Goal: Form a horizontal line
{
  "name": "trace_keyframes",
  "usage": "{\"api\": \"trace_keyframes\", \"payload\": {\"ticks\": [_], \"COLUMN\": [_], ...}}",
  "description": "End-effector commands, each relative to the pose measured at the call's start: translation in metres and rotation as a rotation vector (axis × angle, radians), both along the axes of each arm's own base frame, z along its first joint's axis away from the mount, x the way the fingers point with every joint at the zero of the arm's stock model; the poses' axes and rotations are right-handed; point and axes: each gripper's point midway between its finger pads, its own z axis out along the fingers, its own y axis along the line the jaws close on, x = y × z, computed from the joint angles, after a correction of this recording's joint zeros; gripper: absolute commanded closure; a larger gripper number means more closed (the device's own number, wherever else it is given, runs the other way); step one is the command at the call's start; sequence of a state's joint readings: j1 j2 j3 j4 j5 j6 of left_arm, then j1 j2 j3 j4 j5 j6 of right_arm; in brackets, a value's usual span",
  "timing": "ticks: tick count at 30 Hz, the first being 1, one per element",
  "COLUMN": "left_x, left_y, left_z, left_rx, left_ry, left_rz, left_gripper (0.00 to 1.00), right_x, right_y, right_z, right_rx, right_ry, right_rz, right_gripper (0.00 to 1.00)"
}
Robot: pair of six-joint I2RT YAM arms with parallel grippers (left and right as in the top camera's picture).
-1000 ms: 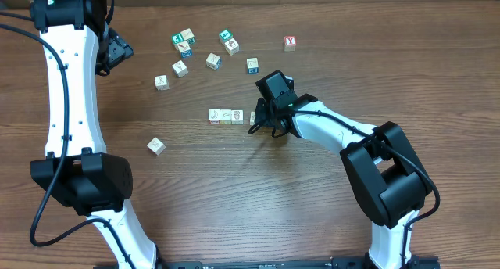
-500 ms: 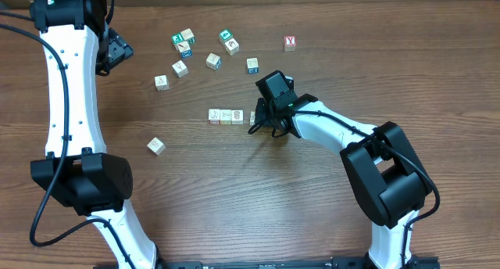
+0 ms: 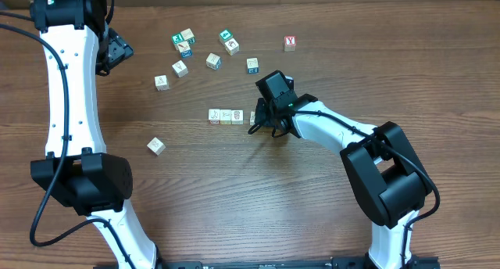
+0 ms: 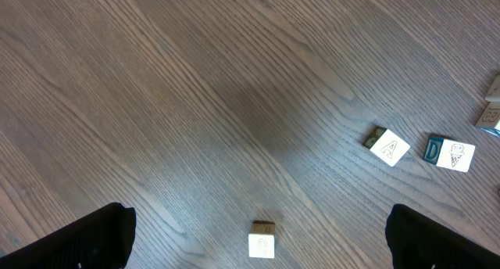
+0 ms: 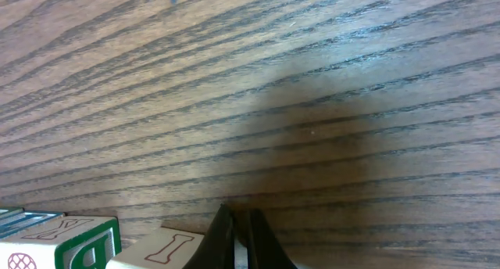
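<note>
Three pale wooden cubes (image 3: 226, 116) form a touching horizontal row at the table's middle. A fourth pale cube (image 3: 253, 118) sits just right of the row, partly hidden by my right gripper (image 3: 260, 123); I cannot tell if it touches the row. In the right wrist view the shut, empty fingers (image 5: 241, 226) rest against the right side of a cube with a red "I" (image 5: 160, 251), with a green-lettered cube (image 5: 82, 244) to its left. My left gripper (image 3: 117, 50) is open and empty at the far left, high above a pale cube (image 4: 262, 242).
Loose cubes lie at the back: pale ones (image 3: 180, 68), (image 3: 161, 82), (image 3: 213, 61), teal-faced ones (image 3: 182, 41), (image 3: 227, 40), a blue-faced one (image 3: 252, 65) and the red "Y" cube (image 3: 290, 42). A lone pale cube (image 3: 156, 145) lies at the front left.
</note>
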State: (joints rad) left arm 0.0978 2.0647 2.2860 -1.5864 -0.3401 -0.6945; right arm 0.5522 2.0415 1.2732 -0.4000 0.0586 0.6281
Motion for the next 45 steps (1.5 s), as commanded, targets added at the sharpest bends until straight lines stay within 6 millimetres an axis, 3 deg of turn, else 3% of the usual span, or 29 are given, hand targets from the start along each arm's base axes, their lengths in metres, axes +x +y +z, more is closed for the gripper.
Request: {"api": "trace_keyframes", "payload": {"ticks": [1, 34, 45], "left_x": [0.0009, 0.0009, 0.0009], "left_y": [-0.0027, -0.0027, -0.0027], "left_z": [0.0067, 0.0067, 0.0067], "left_rx": [0.005, 0.005, 0.005], "left_ry": [-0.012, -0.012, -0.012], "left_rz": [-0.027, -0.027, -0.027], "left_gripper": [0.00, 0.00, 0.00], "right_x": [-0.0097, -0.0118, -0.0160], "right_y": [-0.0025, -0.0073, -0.0037], "right_z": [-0.0188, -0.0204, -0.0212], "right_rx": [-0.024, -0.048, -0.052], "right_ry": [0.052, 0.059, 0.066], "right_rz": [0.006, -0.001, 0.011], "right_gripper": [0.96, 0.93, 0.96]}}
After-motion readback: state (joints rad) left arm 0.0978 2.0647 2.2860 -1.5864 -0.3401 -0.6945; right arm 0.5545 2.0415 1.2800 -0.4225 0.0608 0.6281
